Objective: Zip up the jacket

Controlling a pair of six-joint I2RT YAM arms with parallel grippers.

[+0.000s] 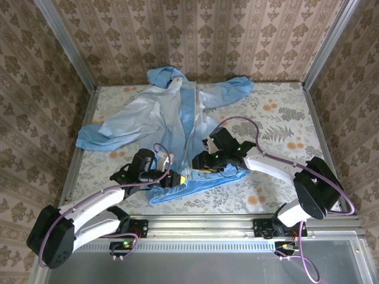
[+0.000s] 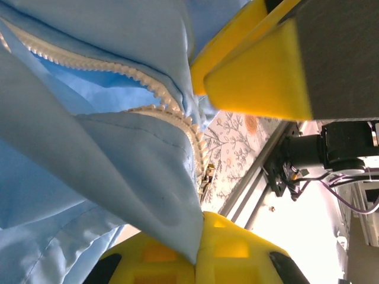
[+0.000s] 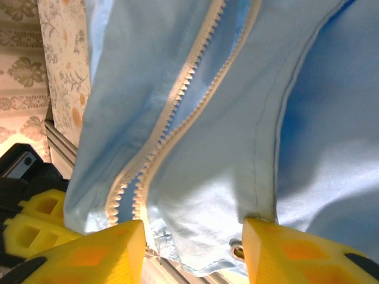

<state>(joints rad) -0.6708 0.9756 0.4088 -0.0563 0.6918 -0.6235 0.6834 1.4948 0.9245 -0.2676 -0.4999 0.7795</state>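
From above, the jacket (image 1: 172, 115) is seen spread on the tabletop (image 1: 284, 118). At the left wrist, its hem is clamped by the left tool (image 2: 200, 157), beside the zipper (image 2: 142, 80). At the right wrist, the right tool (image 3: 192, 248) is parted, with the hem between its fingers. The teeth seem unjoined, so zipping is left.

The light-blue hooded jacket (image 1: 148, 115) lies spread open-side up at upper centre, hood at the top, sleeves splayed left and right. Its whitish zipper (image 1: 193, 121) runs down the middle, tooth rows parted near the hem.
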